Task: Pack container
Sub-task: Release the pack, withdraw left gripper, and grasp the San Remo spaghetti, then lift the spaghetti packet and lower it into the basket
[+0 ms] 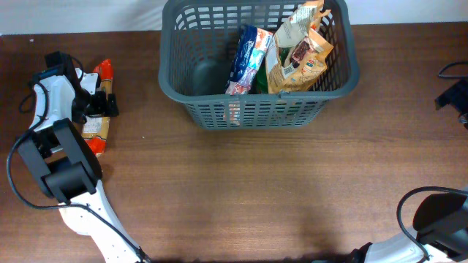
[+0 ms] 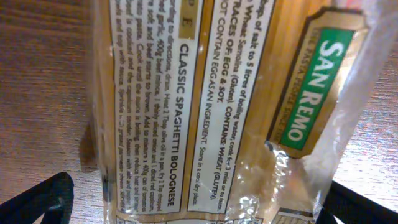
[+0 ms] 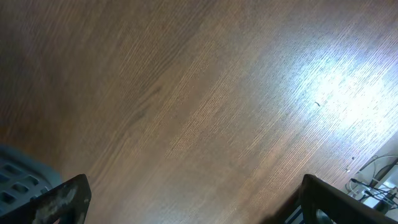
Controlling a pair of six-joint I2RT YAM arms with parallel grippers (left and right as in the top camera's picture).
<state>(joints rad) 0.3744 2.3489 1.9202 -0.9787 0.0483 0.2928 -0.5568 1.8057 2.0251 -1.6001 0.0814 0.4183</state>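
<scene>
Black left end effector [image 2: 199, 182] gapes wide astride spaghetti packet [image 2: 205, 106].

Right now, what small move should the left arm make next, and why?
Probably close the left gripper on the spaghetti packet: its fingers sit open on either side of the packet, which lies on the table outside the container.

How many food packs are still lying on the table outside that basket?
1: a spaghetti pack at the left of the table, beneath the left pincer. The arm over it may hide more.
</scene>
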